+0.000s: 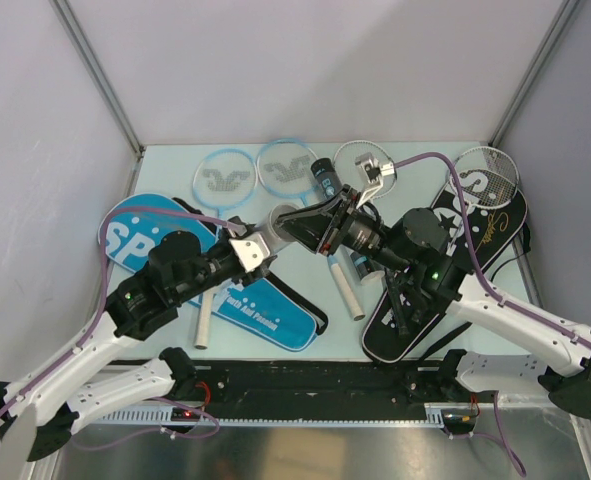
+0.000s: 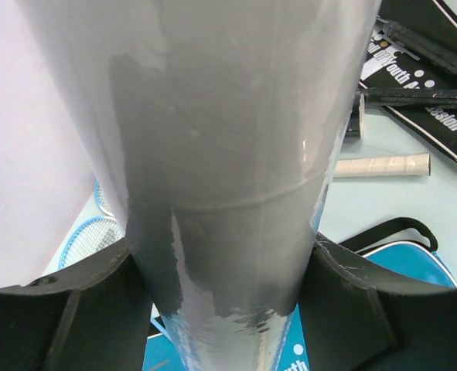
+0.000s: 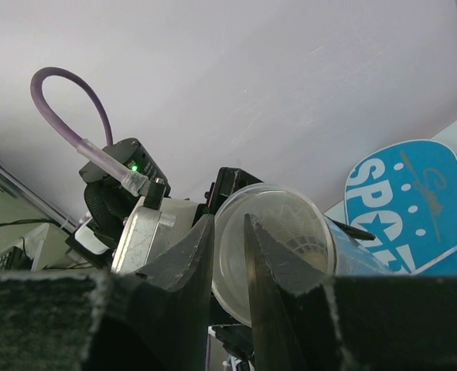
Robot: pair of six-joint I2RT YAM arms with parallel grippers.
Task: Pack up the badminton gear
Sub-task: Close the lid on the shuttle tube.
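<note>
My left gripper (image 1: 260, 240) (image 2: 228, 270) is shut on a pale translucent tube (image 1: 293, 217) (image 2: 228, 139) and holds it above the table, pointing right. In the right wrist view the tube's round end (image 3: 290, 232) faces the camera, with a white shuttlecock faintly visible inside. My right gripper (image 1: 322, 226) (image 3: 230, 232) is nearly closed, its fingers straddling the rim of that end. A black tube (image 1: 325, 178) lies behind. Two light-blue rackets (image 1: 223, 180) and two silver rackets (image 1: 487, 172) lie at the back.
A blue SPORT cover (image 1: 140, 235) (image 3: 402, 209) lies at the left under my left arm, and a black cover (image 1: 455, 265) (image 2: 437, 100) at the right under my right arm. White racket handles (image 1: 345, 288) (image 2: 383, 165) lie between them. Grey walls enclose the table.
</note>
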